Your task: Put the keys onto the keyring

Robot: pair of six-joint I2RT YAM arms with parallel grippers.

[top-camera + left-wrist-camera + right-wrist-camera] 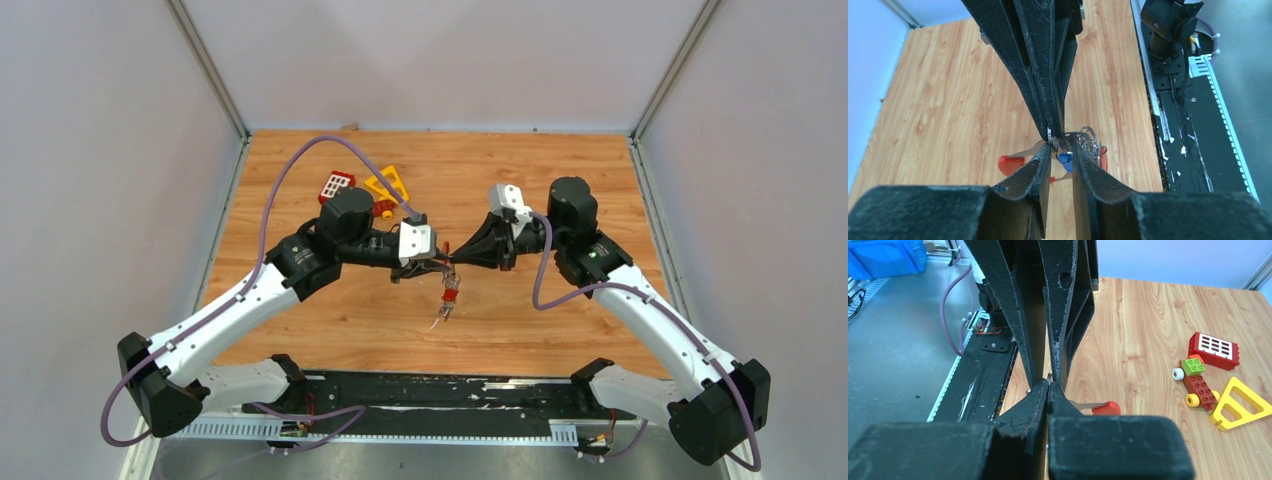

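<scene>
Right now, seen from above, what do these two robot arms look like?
Both the left arm and right arm have white shell links with chunky black joints and black bases. A purple cable loops loosely along each. Each wrist carries a small white block. The jaws are long, black, tapering wedges with a rough, grainy surface.

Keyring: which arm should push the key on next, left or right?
Left, probably. The right gripper is pinched shut on the keyring, steadying it. The left gripper has its jaws apart around the blue key, free to work it.
</scene>
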